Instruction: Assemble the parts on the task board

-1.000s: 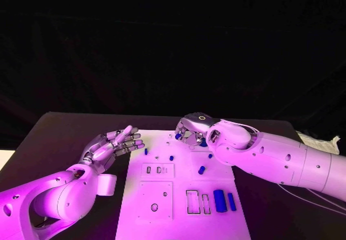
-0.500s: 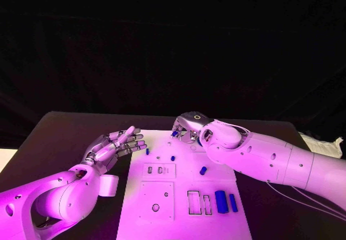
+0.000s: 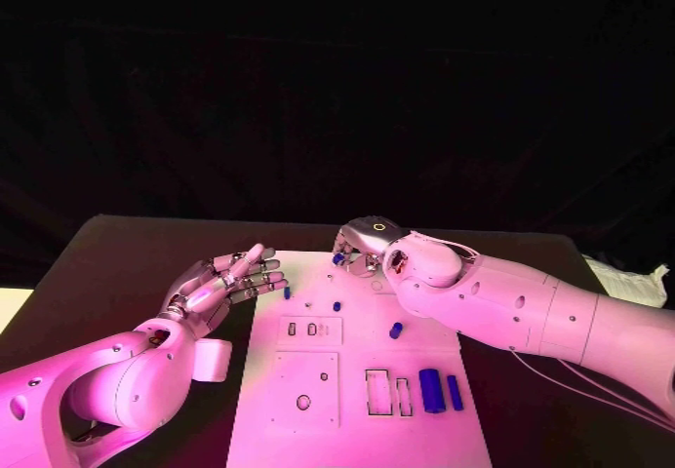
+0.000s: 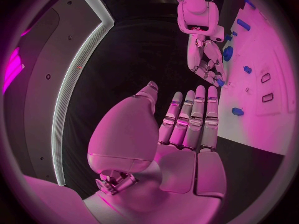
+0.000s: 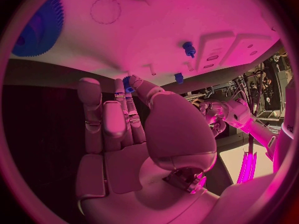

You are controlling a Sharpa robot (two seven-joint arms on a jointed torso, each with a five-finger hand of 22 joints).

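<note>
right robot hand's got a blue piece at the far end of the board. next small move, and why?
Probably lower the right robot hand a little toward the white board and line the small blue piece up before letting go. The piece is pinched at its fingertips over the board's far end, seemingly not seated yet. The left robot hand waits open beside the board's edge, holding nothing.

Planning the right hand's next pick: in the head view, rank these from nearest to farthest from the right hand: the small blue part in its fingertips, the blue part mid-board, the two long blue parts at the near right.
1. Small blue part, at the right hand's fingertips, far board edge.
2. Mid-board blue part, right of centre.
3. Two long blue parts, near right, side by side; too close to rank.
</note>
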